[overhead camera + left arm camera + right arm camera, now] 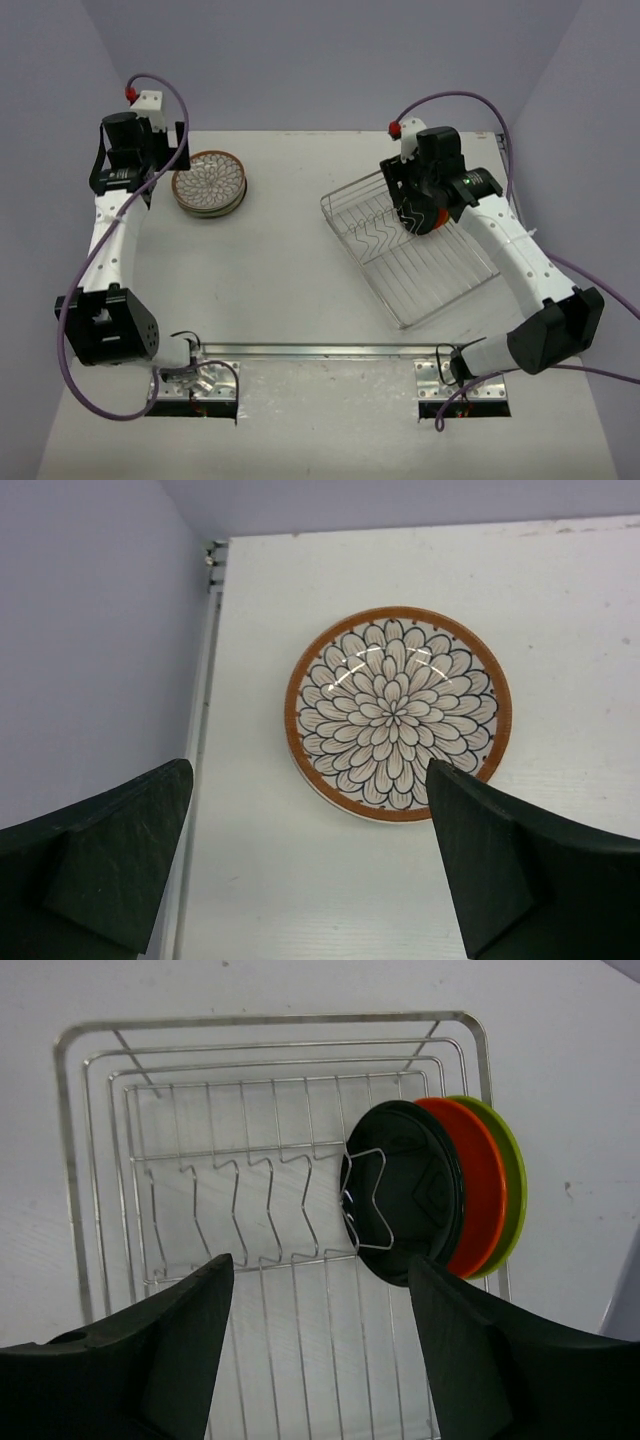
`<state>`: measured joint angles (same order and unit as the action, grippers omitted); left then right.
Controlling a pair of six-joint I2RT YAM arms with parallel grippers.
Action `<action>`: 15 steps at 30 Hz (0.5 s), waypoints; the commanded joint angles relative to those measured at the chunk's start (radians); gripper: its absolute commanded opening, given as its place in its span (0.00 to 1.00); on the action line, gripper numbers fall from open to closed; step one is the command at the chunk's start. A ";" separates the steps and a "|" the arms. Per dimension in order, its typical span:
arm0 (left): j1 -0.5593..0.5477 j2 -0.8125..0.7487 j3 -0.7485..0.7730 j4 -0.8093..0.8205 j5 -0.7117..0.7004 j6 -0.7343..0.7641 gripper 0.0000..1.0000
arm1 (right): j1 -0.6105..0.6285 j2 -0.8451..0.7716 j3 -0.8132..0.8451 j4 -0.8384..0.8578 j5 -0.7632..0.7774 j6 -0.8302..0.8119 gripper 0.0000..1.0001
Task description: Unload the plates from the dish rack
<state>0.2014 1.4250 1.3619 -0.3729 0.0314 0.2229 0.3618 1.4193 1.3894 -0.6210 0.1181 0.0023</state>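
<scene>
The silver wire dish rack (440,265) sits on the table's right half; it also shows in the right wrist view (100,1160). Three plates stand upright at its right end: black (415,1195), orange (480,1190), lime green (512,1180). The other slots hold nothing. My right gripper (320,1360) is open and empty above the rack; from above it (418,205) hides most of those plates. A patterned cream plate (209,180) tops a small stack at the back left, also in the left wrist view (397,712). My left gripper (310,880) is open and empty above the bare table beside the stack.
A metal rail (330,350) runs along the table's near edge between the arm bases. The purple wall (90,650) stands close on the left of the plate stack. The table's back edge (340,132) lies behind both arms.
</scene>
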 commanded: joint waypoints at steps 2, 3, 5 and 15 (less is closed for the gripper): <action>-0.126 -0.115 -0.083 0.043 0.013 0.053 1.00 | -0.017 -0.005 -0.066 0.042 0.120 -0.101 0.65; -0.171 -0.137 -0.104 0.042 -0.010 0.056 1.00 | -0.023 -0.001 -0.082 0.055 0.141 -0.117 0.61; -0.259 -0.171 -0.138 0.040 -0.062 0.063 1.00 | -0.035 0.007 -0.115 0.086 0.181 -0.149 0.56; -0.444 -0.190 -0.179 0.047 -0.184 0.070 0.99 | -0.134 0.063 -0.182 0.183 0.164 -0.181 0.46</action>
<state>-0.2071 1.2713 1.1889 -0.3638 -0.0852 0.2837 0.2738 1.4631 1.2113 -0.5245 0.2858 -0.1625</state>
